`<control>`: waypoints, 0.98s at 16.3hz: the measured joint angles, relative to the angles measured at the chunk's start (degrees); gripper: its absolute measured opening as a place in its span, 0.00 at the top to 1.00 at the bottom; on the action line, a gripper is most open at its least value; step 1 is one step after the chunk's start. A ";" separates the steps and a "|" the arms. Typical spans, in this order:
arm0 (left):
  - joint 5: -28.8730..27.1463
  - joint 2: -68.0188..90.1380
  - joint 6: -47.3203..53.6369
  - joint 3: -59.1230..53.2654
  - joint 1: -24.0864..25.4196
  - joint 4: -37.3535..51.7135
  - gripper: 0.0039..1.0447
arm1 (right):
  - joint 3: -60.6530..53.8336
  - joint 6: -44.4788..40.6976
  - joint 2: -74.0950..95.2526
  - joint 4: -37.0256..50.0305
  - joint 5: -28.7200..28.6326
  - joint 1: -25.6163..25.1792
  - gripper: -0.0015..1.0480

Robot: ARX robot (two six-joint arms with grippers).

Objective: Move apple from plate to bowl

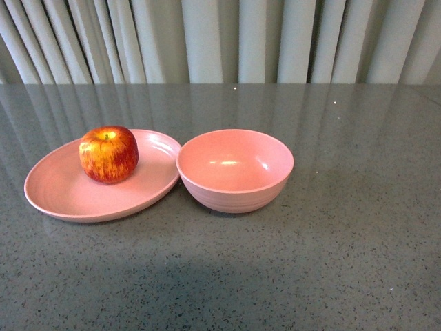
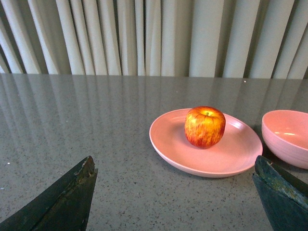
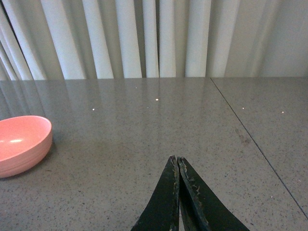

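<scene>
Tabletop [image 1: 344,262] is carrying plate [image 1: 62,196] at left, with empty bowl [image 1: 234,189] sitting just beside it on the right. Apple [image 1: 108,154] is sitting upright on plate. Left tool [image 2: 174,163] is hanging wide apart and empty, near of plate. Right tool [image 3: 177,161] is sitting pressed together, right of bowl. Nothing done yet: grasp, carry and drop all remaining.

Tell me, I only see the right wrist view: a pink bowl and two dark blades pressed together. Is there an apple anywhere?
Observer: Yes. The front view shows an apple on a plate, to the left of the bowl.
Operator: Is the bowl empty? I only see part of it.
Observer: Empty, by the front view.
Operator: Is there a second pair of blades?
Observer: Yes, the left gripper, open, facing the apple and holding nothing.
</scene>
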 joint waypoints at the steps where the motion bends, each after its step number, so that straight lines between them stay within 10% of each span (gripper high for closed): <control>1: 0.02 0.00 -0.02 0.00 0.00 0.00 0.06 | -0.07 -0.02 -0.66 -0.44 0.00 0.00 0.98; 13: 0.04 0.00 0.22 0.00 0.00 -0.04 0.06 | -2.34 -0.17 -12.48 -9.88 -0.02 0.00 0.98; 16: 0.04 0.00 0.22 0.00 0.00 -0.02 0.06 | -2.34 -0.17 -12.48 -9.90 -0.02 0.00 0.66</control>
